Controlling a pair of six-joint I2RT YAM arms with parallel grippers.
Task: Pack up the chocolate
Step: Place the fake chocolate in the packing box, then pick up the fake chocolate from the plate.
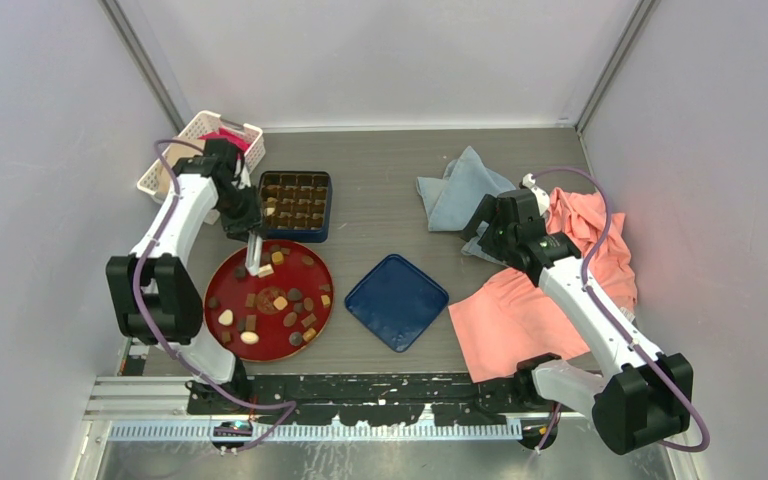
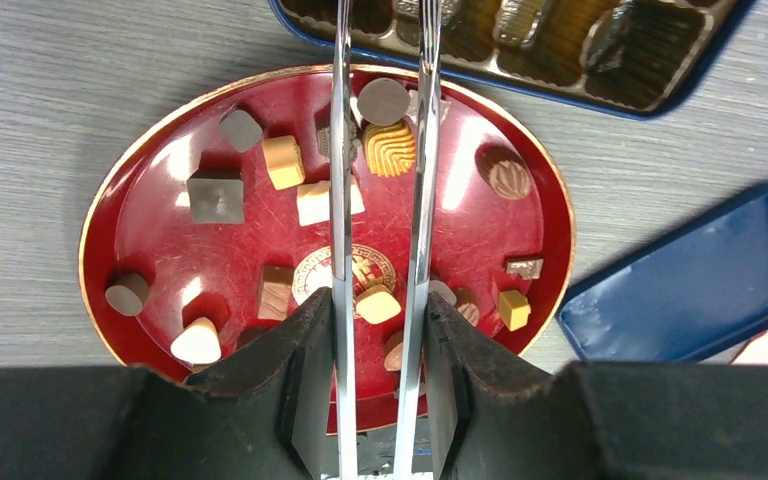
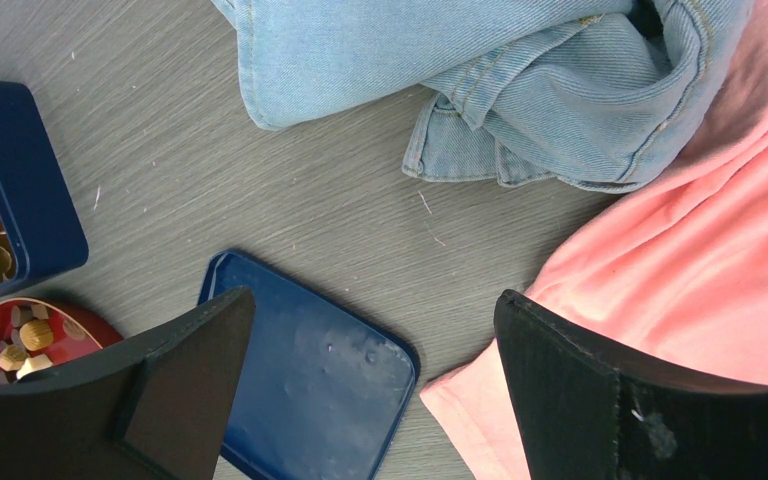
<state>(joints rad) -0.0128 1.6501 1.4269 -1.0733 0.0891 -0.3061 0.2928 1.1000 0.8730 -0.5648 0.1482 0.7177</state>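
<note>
Several chocolate pieces (image 1: 280, 302), dark, tan and cream, lie scattered on the round red plate (image 1: 222, 290); the left wrist view shows them close, such as a ribbed tan one (image 2: 392, 148) and a dark square (image 2: 215, 195). My left gripper (image 1: 243, 222) hangs over the plate's far rim, shut on metal tongs (image 2: 340, 150) whose arms reach down over the plate. Whether the tong tips hold a piece I cannot tell. The blue compartment box (image 1: 295, 205) stands just beyond the plate. My right gripper (image 3: 372, 380) is open and holds nothing, above the table between the lid and the cloths.
A blue lid (image 1: 396, 300) lies right of the plate. A denim cloth (image 1: 460, 190) and a pink cloth (image 1: 520, 310) cover the right side. A white basket (image 1: 195, 135) sits at the back left, behind the left arm.
</note>
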